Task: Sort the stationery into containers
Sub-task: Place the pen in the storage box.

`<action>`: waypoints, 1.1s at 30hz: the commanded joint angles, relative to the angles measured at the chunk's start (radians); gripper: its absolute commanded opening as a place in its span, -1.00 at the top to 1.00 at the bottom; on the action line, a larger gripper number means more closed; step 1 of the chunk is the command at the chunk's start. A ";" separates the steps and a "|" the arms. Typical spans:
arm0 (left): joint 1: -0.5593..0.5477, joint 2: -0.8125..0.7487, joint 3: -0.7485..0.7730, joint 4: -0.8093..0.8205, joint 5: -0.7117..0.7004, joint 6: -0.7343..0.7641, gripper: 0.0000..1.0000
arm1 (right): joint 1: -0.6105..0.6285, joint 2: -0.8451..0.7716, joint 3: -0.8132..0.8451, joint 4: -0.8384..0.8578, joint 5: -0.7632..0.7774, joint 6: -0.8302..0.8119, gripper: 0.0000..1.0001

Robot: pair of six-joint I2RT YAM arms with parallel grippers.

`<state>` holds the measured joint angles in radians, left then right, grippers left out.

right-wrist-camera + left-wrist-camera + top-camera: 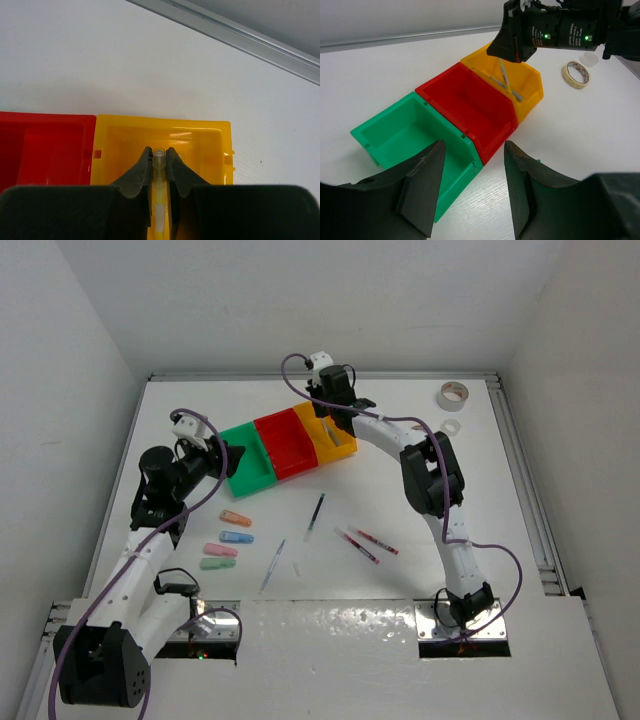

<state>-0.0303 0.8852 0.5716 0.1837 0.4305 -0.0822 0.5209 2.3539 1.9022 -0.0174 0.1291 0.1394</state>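
Three joined bins stand at the table's middle back: green (252, 480), red (300, 468), yellow (345, 450). My right gripper (317, 402) is over the yellow bin (160, 121), shut on a yellow pen (159, 167) that points down into it. Another pen (507, 89) lies inside the yellow bin (532, 95). My left gripper (475, 185) is open and empty, at the left edge of the green bin (405, 132). On the table lie a black pen (316, 512), a blue pen (273, 562), two red pens (357, 545) and orange (235, 518), blue (237, 537), pink (220, 550) and green (217, 564) pastels.
A tan tape roll (453, 395) and a small white roll (451, 426) lie at the back right; the tan roll also shows in the left wrist view (575, 74). A metal rail (240, 37) edges the table beyond the bins. A small white piece (297, 567) lies by the blue pen.
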 commanded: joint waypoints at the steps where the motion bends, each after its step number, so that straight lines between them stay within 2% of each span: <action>1: 0.017 -0.006 0.004 0.046 -0.010 0.010 0.04 | -0.002 0.024 -0.015 0.043 -0.014 0.017 0.77; 6: 0.026 -0.005 -0.004 0.048 -0.015 0.010 0.04 | -0.002 0.012 -0.054 0.082 -0.008 0.034 0.74; 9: 0.027 0.000 -0.006 0.059 -0.015 0.009 0.04 | -0.002 0.018 -0.057 0.089 -0.002 0.035 0.59; 12: 0.030 0.004 -0.004 0.069 -0.018 0.009 0.04 | -0.002 0.022 -0.061 0.093 0.015 0.043 0.54; 13: 0.029 0.006 -0.003 0.071 -0.018 0.012 0.04 | -0.002 0.018 -0.064 0.094 0.017 0.043 0.40; 17: 0.030 0.008 -0.003 0.080 -0.022 0.013 0.04 | -0.002 -0.004 -0.094 0.125 0.018 0.049 0.33; 23: 0.030 0.008 -0.004 0.085 -0.015 0.007 0.04 | -0.004 -0.053 -0.121 0.151 0.011 0.052 0.35; 24: 0.030 0.008 -0.006 0.086 -0.010 0.006 0.04 | -0.005 -0.071 -0.127 0.157 0.006 0.052 0.47; 25: 0.030 0.008 -0.006 0.086 -0.013 0.004 0.04 | -0.002 -0.076 -0.133 0.160 -0.002 0.052 0.50; 28: 0.030 0.006 -0.009 0.095 -0.010 -0.002 0.04 | -0.002 -0.088 -0.156 0.160 -0.019 0.066 0.41; 33: 0.030 0.003 -0.010 0.092 -0.010 -0.004 0.04 | -0.001 -0.097 -0.212 0.162 -0.031 0.109 0.40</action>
<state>-0.0113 0.8959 0.5644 0.2302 0.4179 -0.0830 0.5194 2.3157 1.7130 0.0998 0.1181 0.2115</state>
